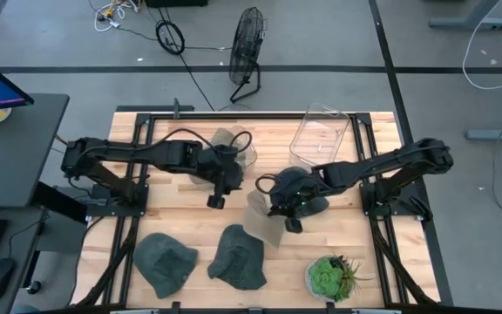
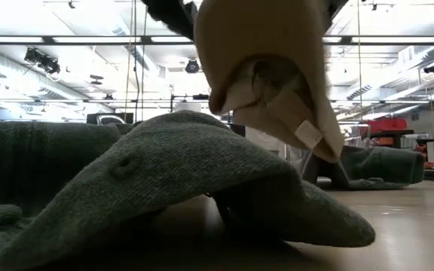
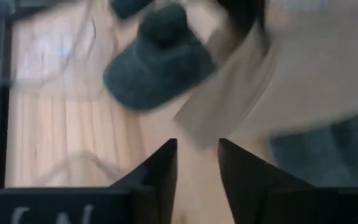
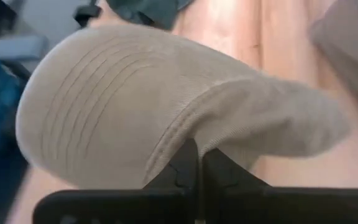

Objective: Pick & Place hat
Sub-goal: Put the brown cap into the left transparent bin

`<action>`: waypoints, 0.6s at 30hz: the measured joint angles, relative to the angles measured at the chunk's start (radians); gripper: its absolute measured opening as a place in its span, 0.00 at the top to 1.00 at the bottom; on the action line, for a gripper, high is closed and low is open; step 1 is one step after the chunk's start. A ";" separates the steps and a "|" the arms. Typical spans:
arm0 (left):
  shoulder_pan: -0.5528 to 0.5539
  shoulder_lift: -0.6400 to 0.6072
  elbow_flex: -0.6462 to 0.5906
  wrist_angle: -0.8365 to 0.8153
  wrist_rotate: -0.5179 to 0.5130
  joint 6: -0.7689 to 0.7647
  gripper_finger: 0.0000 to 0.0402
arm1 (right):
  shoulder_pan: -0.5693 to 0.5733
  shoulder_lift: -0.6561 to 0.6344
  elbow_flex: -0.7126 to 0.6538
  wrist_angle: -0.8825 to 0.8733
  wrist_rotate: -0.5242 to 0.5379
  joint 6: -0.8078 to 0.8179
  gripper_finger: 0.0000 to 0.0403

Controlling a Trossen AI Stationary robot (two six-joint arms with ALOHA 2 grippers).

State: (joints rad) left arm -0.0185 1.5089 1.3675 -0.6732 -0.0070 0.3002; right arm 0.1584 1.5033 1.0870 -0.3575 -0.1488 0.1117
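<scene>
My right gripper [image 1: 291, 225] [image 4: 197, 149] is shut on a beige hat [image 1: 262, 218] [image 4: 123, 106] near the table's middle. In the low view this hat [image 2: 270, 68] hangs well above the tabletop. My left gripper [image 1: 216, 201] [image 3: 197, 149] hovers open to the left of it and touches nothing; its wrist view shows the beige hat [image 3: 316, 68] close ahead. A dark hat [image 1: 310, 206] [image 3: 157, 71] lies on the table under the right arm. My right gripper pinches the beige hat between its two fingers at the hat's edge [image 4: 194, 134], beside the stitched brim. The fingers reach it from the table's right side, slanting down. The hat is lifted clear and hangs below the fingers.
Two grey-green hats [image 1: 166, 262] [image 1: 238, 255] lie near the table's near edge; one [image 2: 172, 181] fills the low view's foreground. Another pale hat [image 1: 234, 146] lies under the left arm. A clear plastic bin [image 1: 321, 133] stands at the far side, a potted plant [image 1: 331, 277] near right.
</scene>
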 joint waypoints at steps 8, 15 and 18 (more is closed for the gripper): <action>-0.002 0.051 0.001 0.066 0.148 -0.006 0.55 | 0.000 0.030 0.000 0.077 0.057 -0.310 0.98; -0.003 0.119 0.001 0.142 0.149 -0.031 0.53 | 0.000 0.027 0.000 0.139 0.063 -0.390 0.98; -0.003 0.139 0.000 0.144 0.152 -0.056 0.53 | -0.001 0.027 0.000 0.115 0.062 -0.390 0.98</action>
State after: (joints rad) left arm -0.0213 1.6477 1.3679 -0.5289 0.1449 0.2439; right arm 0.1577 1.5299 1.0866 -0.2423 -0.0864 -0.2779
